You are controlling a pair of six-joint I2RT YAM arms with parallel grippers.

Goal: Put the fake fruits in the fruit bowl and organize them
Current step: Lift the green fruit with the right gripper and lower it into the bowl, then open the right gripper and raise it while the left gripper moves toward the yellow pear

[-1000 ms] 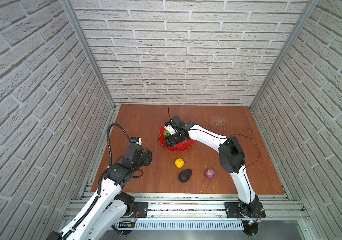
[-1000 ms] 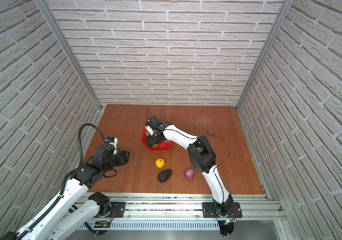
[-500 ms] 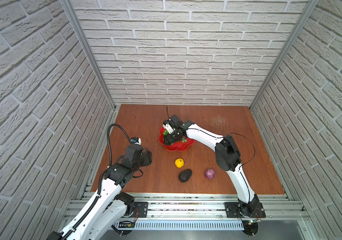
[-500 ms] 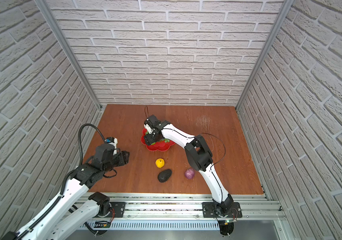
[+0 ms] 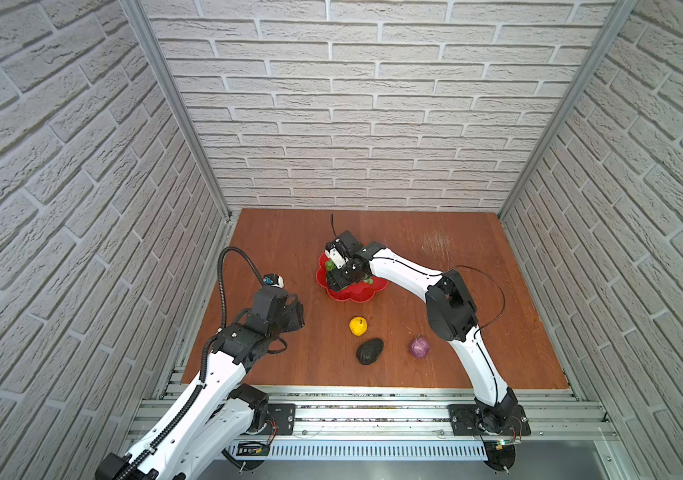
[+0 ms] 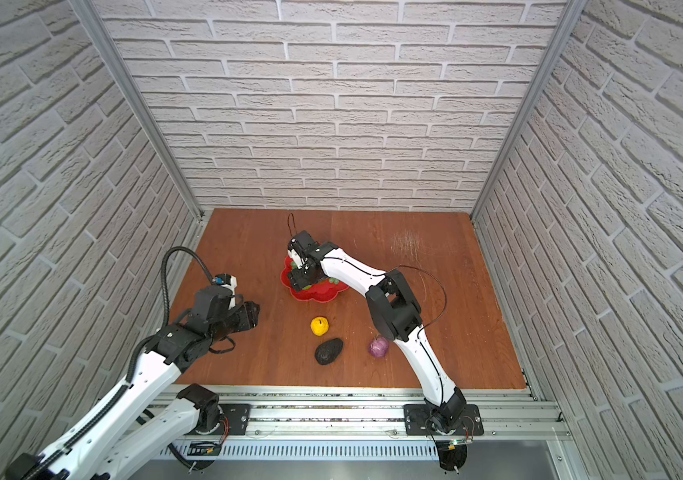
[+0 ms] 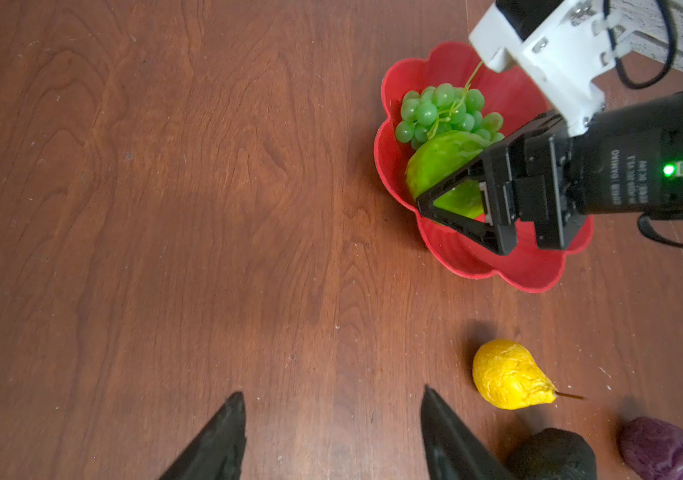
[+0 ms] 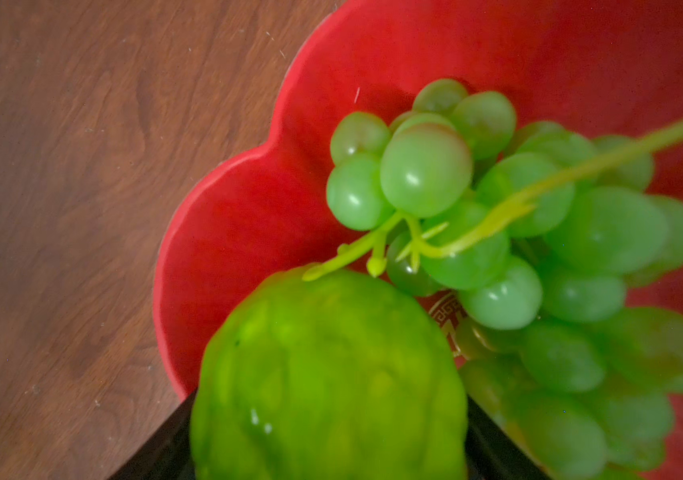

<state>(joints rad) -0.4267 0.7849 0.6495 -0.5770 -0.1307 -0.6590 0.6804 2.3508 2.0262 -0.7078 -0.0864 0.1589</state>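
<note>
Two green fruits are at the fruit bowl (image 5: 352, 296), which sits around the middle of the bench (image 5: 281, 249), a little toward its back edge. In both top views the right arm covers most of the bowl, and we make out only scraps of green there. The left wrist view shows far more: the grape bunch (image 7: 439, 110) lies inside the bowl, and the right gripper (image 7: 435, 195) pinches the bumpy green ball (image 7: 441, 166) just beside it, low between the scalloped walls. Only the right wrist view shows a gold emblem (image 8: 448, 316) peeking out between ball and grapes; we cannot tell whether the ball touches the bowl's floor.

Toward the front edge, clear of the bowl, we see the yellow fruit (image 5: 358, 325), the avocado (image 5: 369, 351) and the purple bulb (image 5: 419, 347) lying on the wood. The left gripper (image 7: 333, 390) hangs near the left edge with its jaws spread, holding nothing.
</note>
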